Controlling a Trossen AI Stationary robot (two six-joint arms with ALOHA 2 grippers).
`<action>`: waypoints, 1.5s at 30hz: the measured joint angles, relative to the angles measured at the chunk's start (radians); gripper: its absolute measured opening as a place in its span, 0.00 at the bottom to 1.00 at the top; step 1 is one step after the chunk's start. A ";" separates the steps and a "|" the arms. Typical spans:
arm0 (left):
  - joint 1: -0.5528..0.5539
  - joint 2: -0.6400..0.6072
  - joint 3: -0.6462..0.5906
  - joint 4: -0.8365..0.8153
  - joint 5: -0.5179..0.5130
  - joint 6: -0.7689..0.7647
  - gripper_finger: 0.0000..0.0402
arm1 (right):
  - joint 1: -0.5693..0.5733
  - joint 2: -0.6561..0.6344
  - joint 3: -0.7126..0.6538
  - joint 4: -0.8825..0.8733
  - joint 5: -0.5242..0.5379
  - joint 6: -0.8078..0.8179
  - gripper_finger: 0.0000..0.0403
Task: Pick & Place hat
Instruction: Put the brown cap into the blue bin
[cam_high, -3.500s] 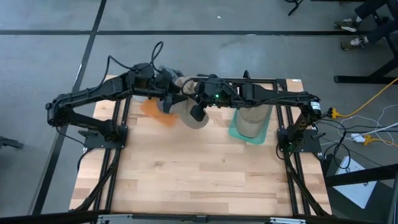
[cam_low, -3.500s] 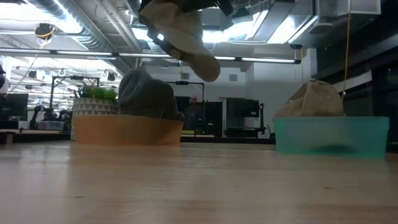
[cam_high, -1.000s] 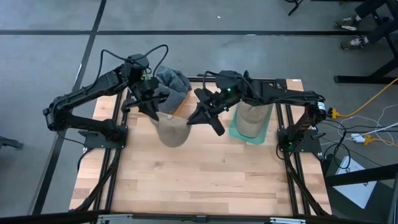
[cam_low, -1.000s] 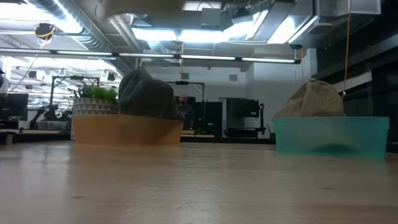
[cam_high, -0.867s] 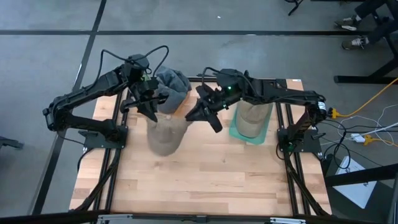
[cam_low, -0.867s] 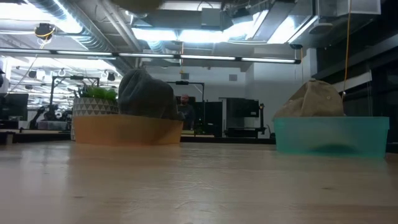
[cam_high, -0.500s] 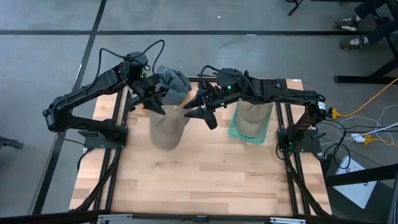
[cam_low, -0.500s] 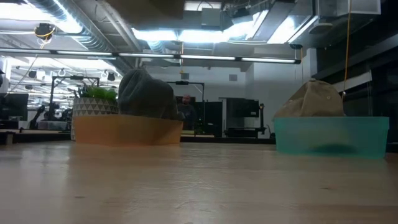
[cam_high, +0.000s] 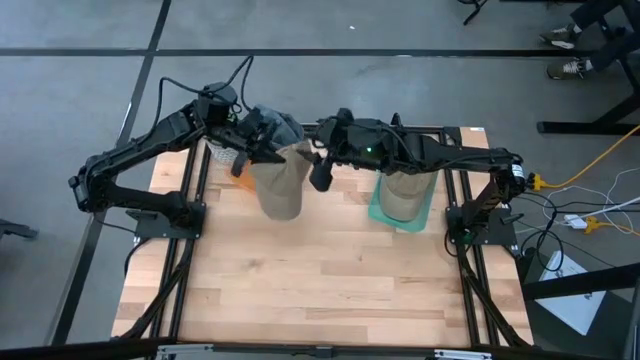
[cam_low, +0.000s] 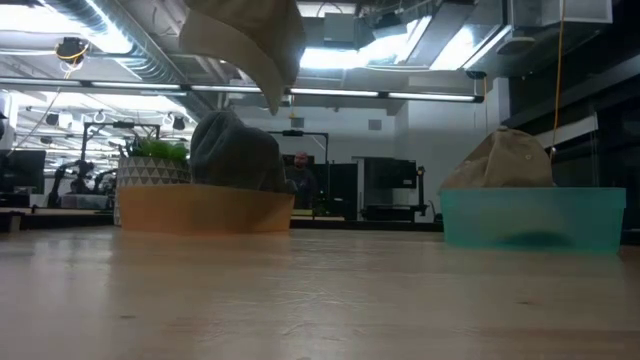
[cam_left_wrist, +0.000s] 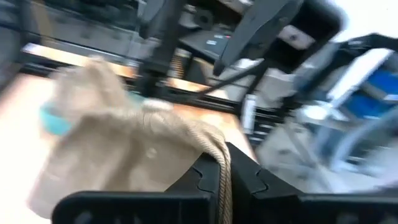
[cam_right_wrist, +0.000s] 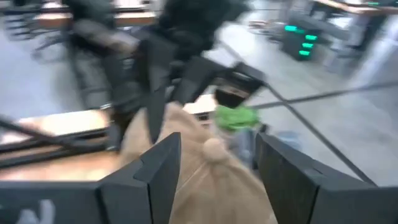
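A tan baseball cap (cam_high: 280, 182) with a brim (cam_right_wrist: 213, 148) hangs high over the table's far middle; in the low view the hat (cam_low: 252, 35) shows at the top. My left gripper (cam_high: 266, 154) is shut on it from the left. My right gripper (cam_high: 318, 170) stands open at the hat's right side, one finger on either side of the crown with its small top button. A grey hat (cam_high: 276, 126) rests in an orange tray (cam_low: 200, 210). Another tan hat (cam_high: 404, 190) sits in a teal tray (cam_low: 535, 218). My left gripper pinches the hat's ribbed rim (cam_left_wrist: 220, 149) between its two fingers, which come nearly level from the table's left. The rest of the hat hangs below and beyond the fingers, clear of the table. My right gripper: whether its open fingers touch the hat, I cannot tell.
The orange tray (cam_high: 240, 168) stands at the far left of the wooden table (cam_high: 320, 280) and the teal tray (cam_high: 378, 212) at the far right. Dark frame rails (cam_high: 190, 250) run along both sides. The near half of the tabletop is bare wood.
My left gripper has turned at the wrist and now points toward the table's right; the tan hat has swung with it toward the far edge. My right gripper has turned about in place, from slanting toward the near left to facing the hat.
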 joint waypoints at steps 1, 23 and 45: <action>-0.001 0.000 0.000 0.006 -0.043 0.010 0.01 | 0.000 0.000 0.000 -0.001 0.028 0.031 0.50; -0.010 0.000 0.000 0.133 -0.304 0.173 0.01 | -0.133 0.042 -0.021 -0.062 -0.149 0.371 0.72; -0.010 0.000 0.000 0.073 -0.357 0.173 0.03 | -0.123 0.080 -0.022 0.007 -0.160 0.262 0.04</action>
